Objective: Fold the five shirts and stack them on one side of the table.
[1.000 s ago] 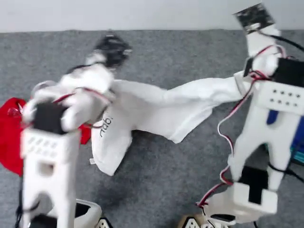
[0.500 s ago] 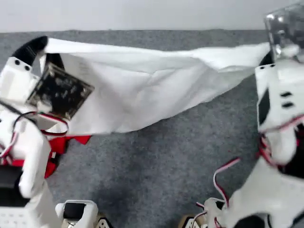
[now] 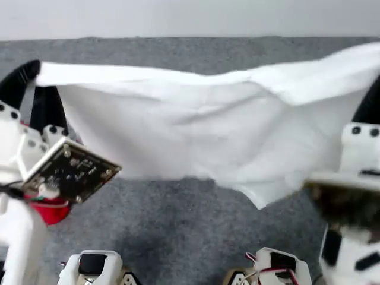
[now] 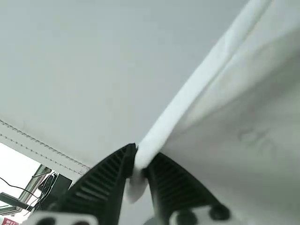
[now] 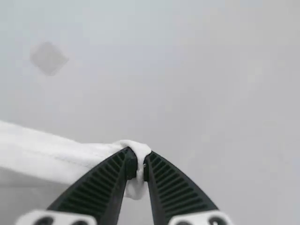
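Note:
A white shirt (image 3: 202, 130) hangs stretched wide in the air above the grey table (image 3: 190, 237), held by both arms. My left gripper (image 4: 139, 164) is shut on a bunched edge of the white shirt (image 4: 225, 108); in the high view it sits at the shirt's upper left corner (image 3: 35, 74). My right gripper (image 5: 136, 166) is shut on a fold of the white shirt (image 5: 51, 152), at the shirt's right end in the high view. The shirt's lower hem dangles over the middle of the table.
A red shirt (image 3: 47, 211) lies on the table at the left, mostly hidden behind the left arm. The arm bases (image 3: 95, 270) stand at the front edge. A light wall (image 3: 190, 18) runs along the back of the table.
Both arms have lifted the white shirt off the table and pulled it apart, so it now hangs spread wide. The arms rose toward the camera.

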